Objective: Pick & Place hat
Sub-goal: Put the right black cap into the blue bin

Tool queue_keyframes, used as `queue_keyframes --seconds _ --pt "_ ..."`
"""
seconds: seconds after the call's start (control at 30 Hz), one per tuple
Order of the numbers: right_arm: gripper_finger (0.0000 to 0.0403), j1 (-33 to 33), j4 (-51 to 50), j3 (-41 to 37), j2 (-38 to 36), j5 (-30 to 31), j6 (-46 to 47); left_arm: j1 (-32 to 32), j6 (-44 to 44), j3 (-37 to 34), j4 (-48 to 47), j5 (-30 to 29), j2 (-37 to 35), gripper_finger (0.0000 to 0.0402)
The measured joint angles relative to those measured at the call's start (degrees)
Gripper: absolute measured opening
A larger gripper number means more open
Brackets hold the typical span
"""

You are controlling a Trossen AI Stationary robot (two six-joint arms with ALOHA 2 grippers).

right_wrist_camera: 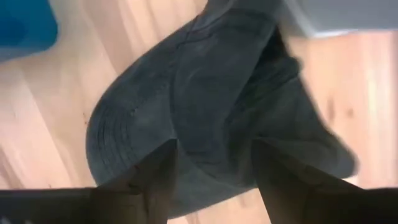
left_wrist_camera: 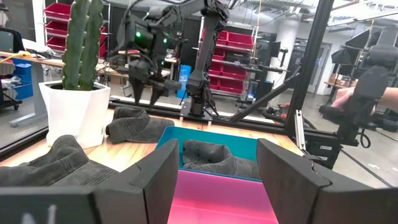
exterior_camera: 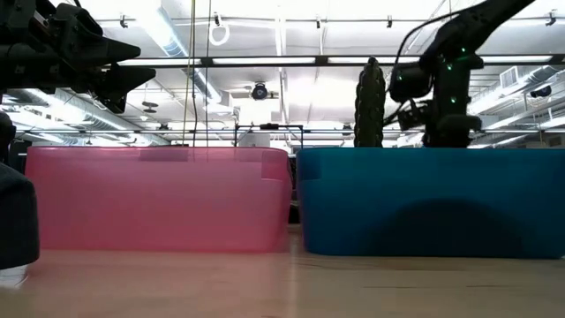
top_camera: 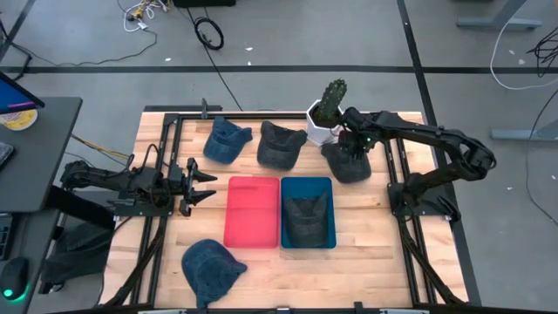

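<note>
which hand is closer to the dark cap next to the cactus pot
Right. The right hand hangs open directly over that dark cap; the left hand waits open beyond the red bin.

I am seeing a pale striped wood desk (top_camera: pixel 366 235) carrying a pink bin (top_camera: pixel 253 212) and a blue bin (top_camera: pixel 307 187), the blue one holding a dark grey hat (top_camera: pixel 306 218). Under the right arm's black fingers (right_wrist_camera: pixel 152 180) a charcoal hat (right_wrist_camera: pixel 211 99) is showing curved stitch lines. Two denim-blue hats (top_camera: pixel 227 139) (top_camera: pixel 211 266) and another dark grey hat (top_camera: pixel 279 144) are lying around, beside a green cactus (top_camera: pixel 330 100) in a white pot (top_camera: pixel 316 129).
</note>
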Motion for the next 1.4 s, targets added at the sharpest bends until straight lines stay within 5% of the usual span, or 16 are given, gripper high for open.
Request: queue_keyframes --seconds 0.53,0.83,1.07,1.4 --pt "0.0194 -1.5 8.6 -8.0 0.0 -0.4 1.4 0.0 0.0 0.0 0.0 0.0 0.0 0.0220" --pt "0.0015 -1.5 5.4 -8.0 0.0 -1.4 3.4 0.0 0.0 0.0 0.0 0.0 0.0 0.0220" --pt "0.0006 -1.4 -1.6 -6.2 0.0 2.8 9.3 0.0 0.0 0.0 0.0 0.0 0.0 0.0220" --pt "0.0002 5.2 -16.2 6.8 -7.0 5.4 22.2 0.0 0.0 0.0 0.0 0.0 0.0 0.0220"
